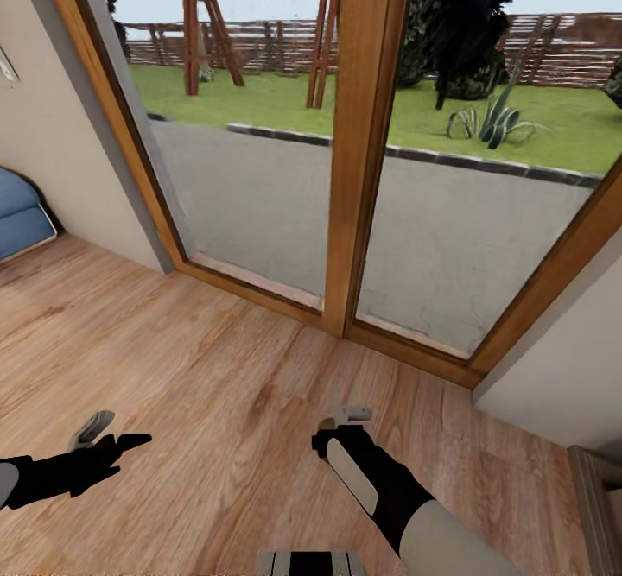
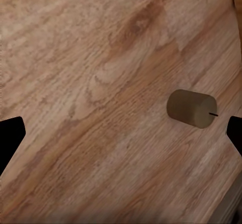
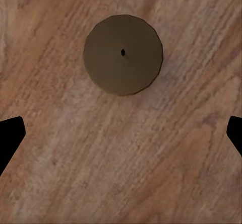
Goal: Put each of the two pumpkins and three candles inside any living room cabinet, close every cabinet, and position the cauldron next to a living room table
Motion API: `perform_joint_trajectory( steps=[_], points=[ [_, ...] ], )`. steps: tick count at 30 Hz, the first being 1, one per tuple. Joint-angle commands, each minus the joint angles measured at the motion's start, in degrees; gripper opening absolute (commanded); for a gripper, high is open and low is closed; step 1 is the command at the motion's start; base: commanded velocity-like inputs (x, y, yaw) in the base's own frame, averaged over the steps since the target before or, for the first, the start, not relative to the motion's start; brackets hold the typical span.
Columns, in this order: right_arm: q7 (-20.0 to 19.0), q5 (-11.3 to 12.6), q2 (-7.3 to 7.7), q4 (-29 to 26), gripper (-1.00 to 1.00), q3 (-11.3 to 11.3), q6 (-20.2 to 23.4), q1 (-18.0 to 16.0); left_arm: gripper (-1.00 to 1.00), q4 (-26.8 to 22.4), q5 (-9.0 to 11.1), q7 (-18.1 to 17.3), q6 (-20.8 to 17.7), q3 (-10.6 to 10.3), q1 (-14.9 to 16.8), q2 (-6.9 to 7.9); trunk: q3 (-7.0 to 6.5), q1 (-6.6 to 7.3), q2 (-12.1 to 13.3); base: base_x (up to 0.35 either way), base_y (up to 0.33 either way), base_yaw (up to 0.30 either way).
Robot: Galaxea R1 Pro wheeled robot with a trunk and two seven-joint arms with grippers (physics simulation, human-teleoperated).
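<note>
Both claws hang released over the wood-plank floor (image 1: 216, 369): the left claw (image 1: 108, 439) with only bare floor below it, the right claw (image 1: 345, 416) above a candle (image 3: 123, 54) standing upright. Beyond them stands a wood-framed glass door (image 1: 358, 144), with a lawn (image 1: 285, 101) outside.

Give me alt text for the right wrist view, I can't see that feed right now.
A candle stands upright on the wooden floor, seen straight down so its round top and dark wick dot face the camera. The right gripper's two dark fingertips sit wide apart at either edge of the picture, open and empty, clear of the candle.
</note>
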State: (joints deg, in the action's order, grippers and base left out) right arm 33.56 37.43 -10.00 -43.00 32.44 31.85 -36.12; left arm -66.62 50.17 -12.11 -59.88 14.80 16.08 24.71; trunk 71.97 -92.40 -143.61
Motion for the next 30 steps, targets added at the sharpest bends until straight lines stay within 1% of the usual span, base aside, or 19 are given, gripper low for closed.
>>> perform_joint_trajectory(
  steps=[1, 7, 25, 30],
  points=[
    [0.00, 0.02, 0.00, 0.00, 1.00, -0.02, -0.01, 0.00, 1.00, 0.00, 0.02, 0.01, 0.00, -0.01, 0.00, -0.02, 0.23, -0.02, -0.02, 0.000, 0.000, 0.000],
    [0.01, 0.16, 0.00, 0.14, 1.00, -0.09, -0.03, 0.02, 1.00, 0.00, 0.02, 0.03, 0.03, -0.03, 0.00, -0.40, 1.56, -0.18, -0.10, 0.000, 0.000, 0.000],
    [0.01, -0.02, 0.00, 0.20, 1.00, -0.09, -0.12, 0.00, 1.00, 0.00, 0.02, -0.01, 0.03, -0.04, 0.00, -0.60, 5.55, -0.64, -0.34, 0.000, 0.000, 0.000],
    [0.00, -0.07, 0.00, 0.20, 1.00, -0.09, -0.12, 0.01, 1.00, 0.00, 0.02, -0.02, 0.03, 0.04, 0.00, -0.63, 5.55, -0.64, -0.34, 0.000, 0.000, 0.000]
  ],
)
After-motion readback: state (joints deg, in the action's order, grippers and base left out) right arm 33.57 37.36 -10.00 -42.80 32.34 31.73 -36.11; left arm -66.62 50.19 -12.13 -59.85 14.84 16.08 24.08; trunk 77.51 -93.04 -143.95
